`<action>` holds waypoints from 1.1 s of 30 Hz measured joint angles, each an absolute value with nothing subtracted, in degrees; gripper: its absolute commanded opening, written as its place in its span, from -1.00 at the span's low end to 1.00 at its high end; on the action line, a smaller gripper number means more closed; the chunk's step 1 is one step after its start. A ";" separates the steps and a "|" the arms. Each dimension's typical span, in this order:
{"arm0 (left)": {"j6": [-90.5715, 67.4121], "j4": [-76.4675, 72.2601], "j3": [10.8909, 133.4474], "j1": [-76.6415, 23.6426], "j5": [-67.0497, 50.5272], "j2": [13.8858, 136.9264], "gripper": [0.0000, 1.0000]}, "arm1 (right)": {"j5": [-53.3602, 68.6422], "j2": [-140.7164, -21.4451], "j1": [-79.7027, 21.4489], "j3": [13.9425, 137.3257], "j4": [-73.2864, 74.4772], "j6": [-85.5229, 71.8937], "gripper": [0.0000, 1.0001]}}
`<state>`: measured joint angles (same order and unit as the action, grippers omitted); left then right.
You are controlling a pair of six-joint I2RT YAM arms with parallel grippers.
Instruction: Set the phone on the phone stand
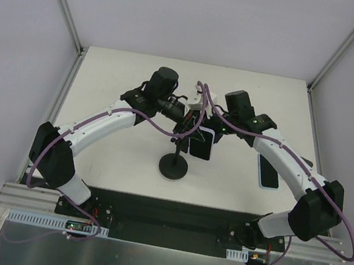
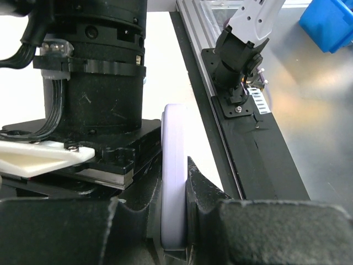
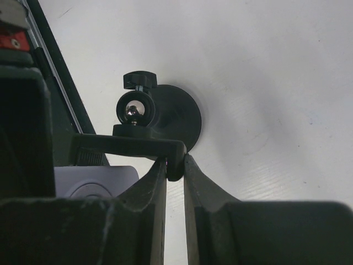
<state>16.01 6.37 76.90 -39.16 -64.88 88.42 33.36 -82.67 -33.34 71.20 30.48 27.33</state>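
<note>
Now, left gripper (image 2: 174, 234) tight on phone (image 2: 174, 160), right gripper (image 3: 174, 171) tight on phone stand (image 3: 182, 113).

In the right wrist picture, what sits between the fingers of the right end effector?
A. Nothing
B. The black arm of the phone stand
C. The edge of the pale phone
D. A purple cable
B: the right end effector pinches the tip of the black arm of the phone stand; the pale phone lies beside it, outside the fingers.

The phone (image 2: 174, 179) is showing a pale lilac edge; the phone stand (image 3: 177, 117) is looking black against the cream table (image 1: 105, 75).
</note>
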 measured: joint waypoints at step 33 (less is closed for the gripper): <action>8.10 3.20 52.82 -50.85 0.71 64.45 -1.00 | -35.05 -74.87 -60.60 59.33 13.74 -4.23 -1.00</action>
